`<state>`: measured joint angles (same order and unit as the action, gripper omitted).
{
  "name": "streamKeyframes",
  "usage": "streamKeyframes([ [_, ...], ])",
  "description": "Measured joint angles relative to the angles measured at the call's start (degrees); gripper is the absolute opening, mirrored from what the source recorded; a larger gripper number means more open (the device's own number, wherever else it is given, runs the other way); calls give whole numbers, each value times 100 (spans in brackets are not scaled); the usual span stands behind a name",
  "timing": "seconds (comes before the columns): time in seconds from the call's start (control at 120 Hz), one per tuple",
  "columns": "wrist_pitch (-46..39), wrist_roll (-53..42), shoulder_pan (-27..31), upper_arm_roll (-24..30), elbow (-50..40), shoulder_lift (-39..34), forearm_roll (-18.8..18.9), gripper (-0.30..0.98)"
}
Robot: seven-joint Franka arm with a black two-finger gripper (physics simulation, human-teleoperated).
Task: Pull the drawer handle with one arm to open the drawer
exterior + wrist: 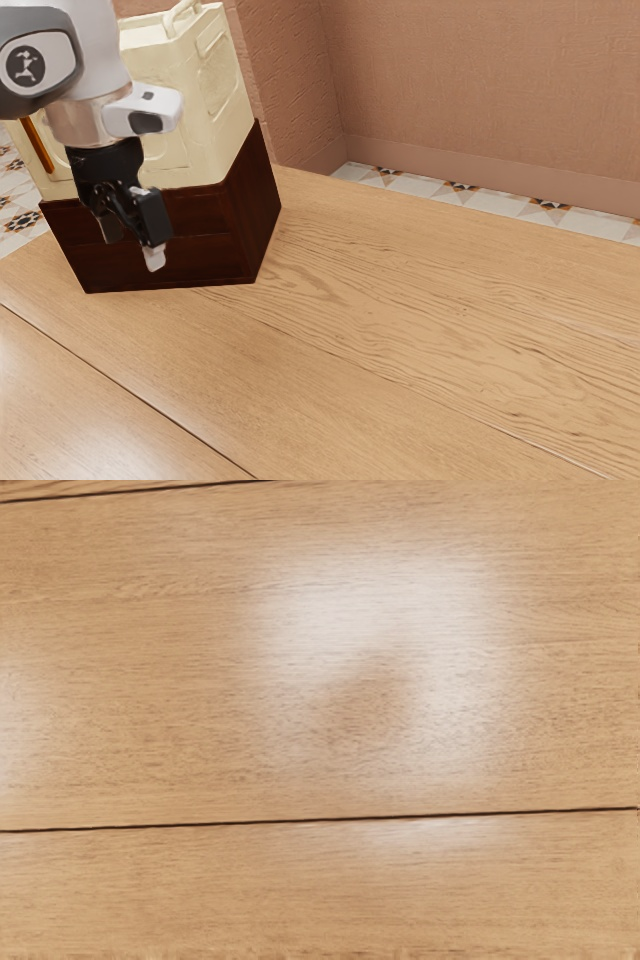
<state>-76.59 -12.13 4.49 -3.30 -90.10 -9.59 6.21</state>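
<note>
Clearly, a cream canister tops the drawer cabinet.

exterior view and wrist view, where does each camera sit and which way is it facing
Exterior view: at the arm's side, above the table, looking down across it toward the wall; the arm and open gripper show, in front of the dark drawer unit.
Wrist view: on the arm's hand, looking down at the wood; a darker patch amid the glare may be the robot's reflection.
Shared: the wooden tabletop, with dark seams in both.
</note>
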Motion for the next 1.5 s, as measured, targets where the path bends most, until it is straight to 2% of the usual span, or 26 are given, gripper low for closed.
streamKeyframes([
  [0.108, -250, 154, -87, 5, -796, -427, 196, 69],
  [0.317, -1328, -276, 398, -55, -2031, -925, 329, 69],
  [0.492, -1816, -999, 506, -218, -2261, -1001, 357, 69],
  [0.675, -2457, -1657, 639, -393, -2756, -1109, 786, 68],
  [0.833, -3252, -2257, 658, -598, -2926, -1099, 873, 68],
  [1.008, -4047, -3030, 873, -988, -2910, -1067, 680, 68],
  [1.333, -4991, -4266, 1071, -1021, -2777, -637, 207, 66],
  [1.5, -5234, -4762, 1159, -1032, -2720, -453, 235, 62],
])
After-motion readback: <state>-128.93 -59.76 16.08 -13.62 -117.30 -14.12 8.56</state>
